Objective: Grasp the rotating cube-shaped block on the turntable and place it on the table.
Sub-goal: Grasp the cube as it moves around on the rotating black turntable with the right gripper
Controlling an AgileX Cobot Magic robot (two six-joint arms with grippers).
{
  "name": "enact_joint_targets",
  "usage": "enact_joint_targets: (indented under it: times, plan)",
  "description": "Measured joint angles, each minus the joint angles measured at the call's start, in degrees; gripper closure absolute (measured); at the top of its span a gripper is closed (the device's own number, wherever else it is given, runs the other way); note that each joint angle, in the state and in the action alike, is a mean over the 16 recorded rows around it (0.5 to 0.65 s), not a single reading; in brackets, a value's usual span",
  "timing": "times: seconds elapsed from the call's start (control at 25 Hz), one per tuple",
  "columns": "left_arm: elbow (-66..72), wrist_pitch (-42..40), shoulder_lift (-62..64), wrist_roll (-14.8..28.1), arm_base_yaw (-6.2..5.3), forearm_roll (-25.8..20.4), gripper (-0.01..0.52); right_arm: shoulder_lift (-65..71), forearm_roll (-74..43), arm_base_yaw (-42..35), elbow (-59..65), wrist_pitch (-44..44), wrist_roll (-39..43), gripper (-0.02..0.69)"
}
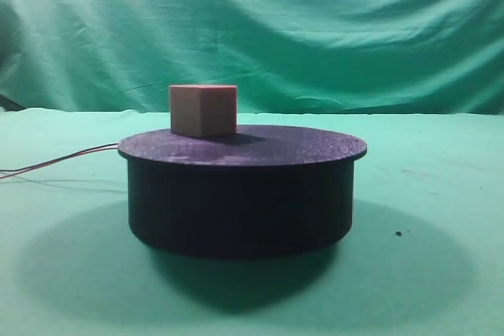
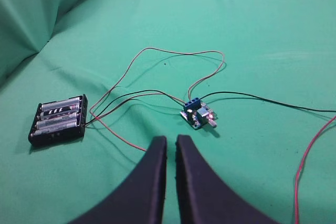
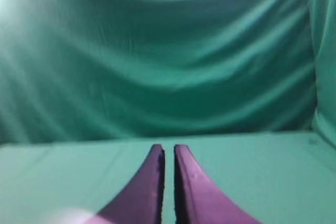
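Observation:
A small pinkish-tan cube-shaped block (image 1: 203, 110) sits on the left part of the turntable's (image 1: 240, 190) black round top, in the exterior high view. The turntable stands on the green table (image 1: 441, 218). Neither gripper shows in that view. In the left wrist view my left gripper (image 2: 171, 139) is shut and empty, its dark fingers nearly touching above the green cloth. In the right wrist view my right gripper (image 3: 168, 148) is shut and empty, pointing across bare cloth toward the draped backdrop. The block and turntable are out of view in both wrist views.
Thin red wires (image 1: 59, 161) trail left from the turntable. In the left wrist view a black battery holder (image 2: 59, 119), a small blue circuit board (image 2: 198, 114) and looping red and black wires (image 2: 157, 72) lie on the cloth ahead of my left gripper.

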Motion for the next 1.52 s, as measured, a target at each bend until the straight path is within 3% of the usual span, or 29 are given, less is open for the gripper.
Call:
enact_joint_targets:
  times: [0.32,0.68,0.96,1.24,1.4,1.52]
  plan:
    - [0.0,0.0,0.0,0.0,0.00,0.0,0.514,14.1,1.3,0.0,-8.2,17.1,1.5,0.665]
    - [0.0,0.0,0.0,0.0,0.00,0.0,0.514,26.7,5.4,1.5,-12.6,22.7,-2.9,0.665]
    - [0.0,0.0,0.0,0.0,0.00,0.0,0.514,38.8,7.1,9.9,-18.2,25.7,-5.7,0.665]
    - [0.0,0.0,0.0,0.0,0.00,0.0,0.514,53.5,2.0,21.9,-25.9,27.2,0.7,0.659]
    - [0.0,0.0,0.0,0.0,0.00,0.0,0.514,60.7,-1.1,26.7,-30.3,27.8,5.9,0.605]
    - [0.0,0.0,0.0,0.0,0.00,0.0,0.514,64.5,-2.1,28.6,-33.5,28.4,8.9,0.507]
